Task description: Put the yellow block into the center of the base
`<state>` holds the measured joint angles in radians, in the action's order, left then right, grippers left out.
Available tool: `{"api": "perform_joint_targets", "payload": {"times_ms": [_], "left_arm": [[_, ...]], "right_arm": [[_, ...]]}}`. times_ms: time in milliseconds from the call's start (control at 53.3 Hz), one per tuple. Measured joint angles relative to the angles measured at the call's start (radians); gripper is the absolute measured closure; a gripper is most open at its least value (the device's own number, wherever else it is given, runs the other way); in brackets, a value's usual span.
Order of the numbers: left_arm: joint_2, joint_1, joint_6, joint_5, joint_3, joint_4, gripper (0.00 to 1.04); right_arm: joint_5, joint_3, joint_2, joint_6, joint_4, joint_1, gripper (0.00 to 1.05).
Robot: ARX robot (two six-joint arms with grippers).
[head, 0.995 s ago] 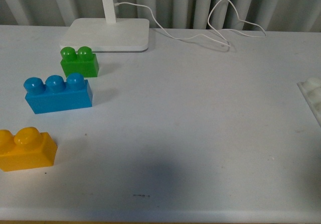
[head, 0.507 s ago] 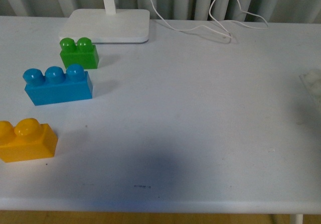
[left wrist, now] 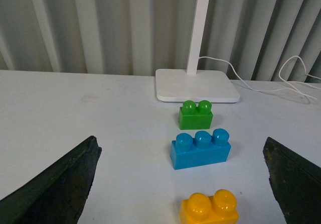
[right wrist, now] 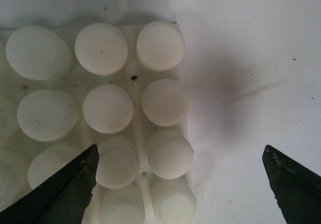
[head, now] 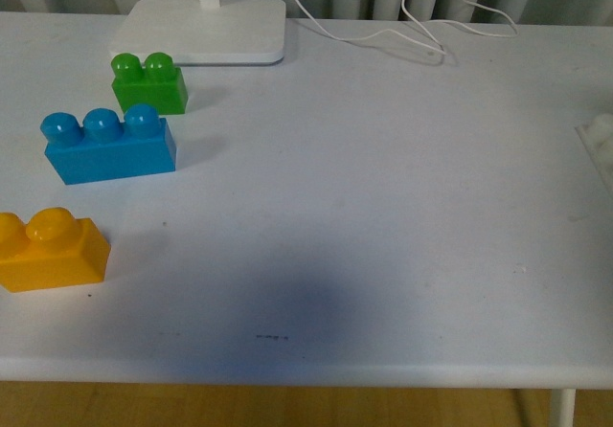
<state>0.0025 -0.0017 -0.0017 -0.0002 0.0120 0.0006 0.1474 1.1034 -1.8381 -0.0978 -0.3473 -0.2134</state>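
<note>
Two grippers, both spread wide and empty. The left gripper (left wrist: 179, 141) faces the yellow block (left wrist: 209, 208), which sits nearest the front-left of the table (head: 383, 207). The blue brick (left wrist: 200, 149) is just beyond it, so reaching too deep could make a finger clip that instead. The base (right wrist: 100, 108) lies well apart on the right, under the right gripper (right wrist: 180, 147). It looks loose, and an off-centre press could skid it. The yellow block is glossy orange-yellow, squat and upright, with two round studs.
</note>
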Motion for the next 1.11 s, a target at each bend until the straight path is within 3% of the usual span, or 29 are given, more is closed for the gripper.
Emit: {"api": "perform_joint_targets", "payload": {"times_ms": [619,788,1107], "left_arm": [[0.000,0.000,0.000,0.000,0.000,0.000,0.06],[0.000,0.000,0.000,0.000,0.000,0.000,0.06],[0.000,0.000,0.000,0.000,0.000,0.000,0.06]], "right_arm": [[-0.061,-0.001,-0.056,0.121,0.023,0.051,0.09],[-0.087,-0.037,-0.047,0.198,0.036,0.124,0.09],[-0.103,-0.077,-0.029,0.368,0.059,0.368,0.09]]}}
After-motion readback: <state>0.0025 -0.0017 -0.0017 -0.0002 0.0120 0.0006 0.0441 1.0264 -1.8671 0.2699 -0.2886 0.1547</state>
